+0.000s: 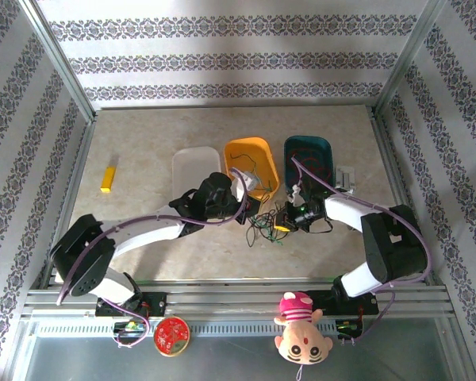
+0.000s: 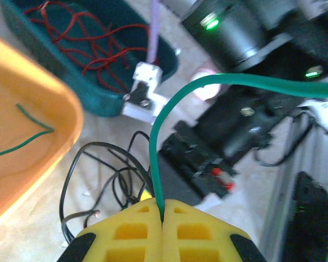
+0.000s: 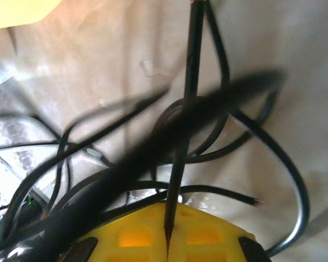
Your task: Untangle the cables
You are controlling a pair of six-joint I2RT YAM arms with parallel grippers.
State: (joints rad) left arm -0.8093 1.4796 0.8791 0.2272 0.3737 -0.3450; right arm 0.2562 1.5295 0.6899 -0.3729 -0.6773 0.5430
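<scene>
A small tangle of black and green cables lies on the table between my two grippers. My left gripper is shut on a green cable that rises from its yellow fingers and arcs off to the right. Below it, black cables loop on the table. My right gripper is shut on a black cable that runs straight up from its jaws, with more black loops around it. In the top view the left gripper and right gripper flank the tangle.
Three bins stand behind the tangle: a clear one, an orange one holding a green wire, and a teal one holding red wires. A yellow block lies far left. A white connector sits by the teal bin.
</scene>
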